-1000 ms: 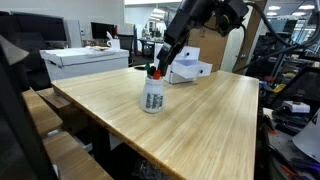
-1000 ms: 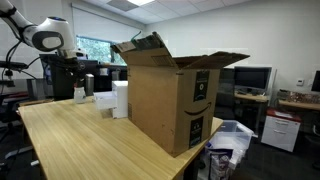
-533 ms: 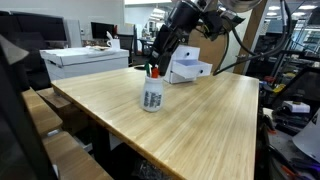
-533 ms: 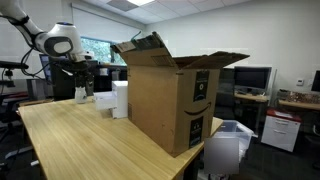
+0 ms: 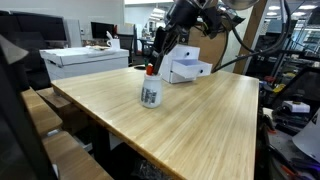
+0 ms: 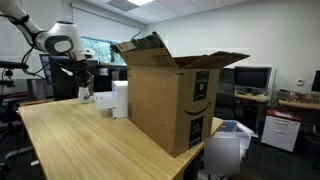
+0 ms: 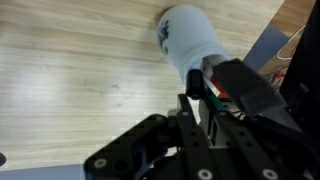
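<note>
Claw: the black two-finger gripper (image 7: 210,95) stands at the mouth of the cup, its jaws nearly closed beside the red- and green-capped markers (image 7: 213,91) that stick out of it.
Arm: it comes down steeply from above in an exterior view (image 5: 153,66); in an exterior view (image 6: 83,88) it hangs at the far end of the table.
Held thing's container: a white cylindrical cup (image 5: 151,94) with dark print on its side (image 7: 188,42), leaning off upright, its base at the tabletop.
Place: the cup sits near the far left corner of the pale wooden table (image 5: 205,120), close to that end's edge.
Open room: bare wood spreads wide on the near side of the cup (image 7: 80,70).
Nearest neighbour: a small white drawer unit stands just behind the cup, apart from it.
Farther: a large open brown cardboard box (image 6: 170,100) stands at the table's other end, well apart from the gripper.
Beyond the edge: a long white box (image 5: 85,60) rests off the table, behind the cup.
</note>
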Available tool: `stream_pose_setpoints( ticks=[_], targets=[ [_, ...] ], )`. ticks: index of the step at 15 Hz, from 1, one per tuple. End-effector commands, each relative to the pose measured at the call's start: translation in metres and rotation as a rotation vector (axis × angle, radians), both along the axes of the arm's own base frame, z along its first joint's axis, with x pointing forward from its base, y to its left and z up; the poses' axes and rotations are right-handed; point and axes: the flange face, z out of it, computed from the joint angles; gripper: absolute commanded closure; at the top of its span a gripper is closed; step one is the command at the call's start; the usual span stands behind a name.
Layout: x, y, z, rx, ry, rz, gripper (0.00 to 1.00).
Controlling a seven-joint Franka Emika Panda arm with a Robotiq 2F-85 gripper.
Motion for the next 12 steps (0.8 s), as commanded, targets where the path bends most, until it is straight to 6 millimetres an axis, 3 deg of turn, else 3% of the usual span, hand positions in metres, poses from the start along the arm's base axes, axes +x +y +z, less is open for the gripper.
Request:
stream_pose_setpoints(
  ticks=[1,2,3,5,10,12],
  targets=[
    [-0.005,0.005,0.005,-0.002,0.000,-0.012,0.98],
    [-0.008,0.008,0.008,-0.007,-0.006,-0.015,0.95],
    [-0.011,0.010,0.009,-0.026,-0.009,-0.012,0.66],
    [-0.013,0.013,0.011,-0.030,-0.006,-0.028,0.62],
    [-0.016,0.024,0.014,-0.014,0.033,-0.102,0.29],
    [-0.016,0.016,0.015,-0.014,0.066,-0.190,0.04]
  ],
)
